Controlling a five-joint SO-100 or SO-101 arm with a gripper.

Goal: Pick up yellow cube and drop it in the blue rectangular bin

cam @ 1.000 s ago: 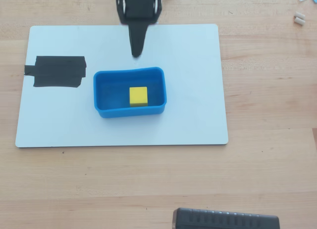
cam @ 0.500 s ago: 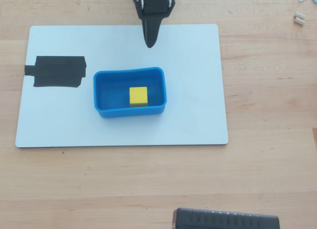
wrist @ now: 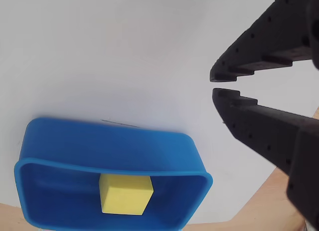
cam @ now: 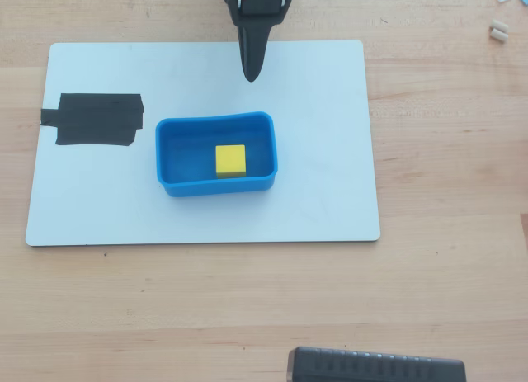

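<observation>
Hand (wrist: 215, 85) nearly closed, empty; yellow cube (cam: 231, 161) inside blue bin (cam: 169, 155); white board (cam: 322, 151), wooden table (cam: 445, 192).

- we see the yellow cube (cam: 231, 161) inside the blue rectangular bin (cam: 173, 151), resting flat on its floor, right of centre in the overhead view, plain faces
- we see the bin upright, shallow, rounded corners, bowed rim, long side running left-right in the overhead view

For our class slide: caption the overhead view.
Yellow cube rests inside the blue bin while the empty pincer hangs above the white board.
</observation>
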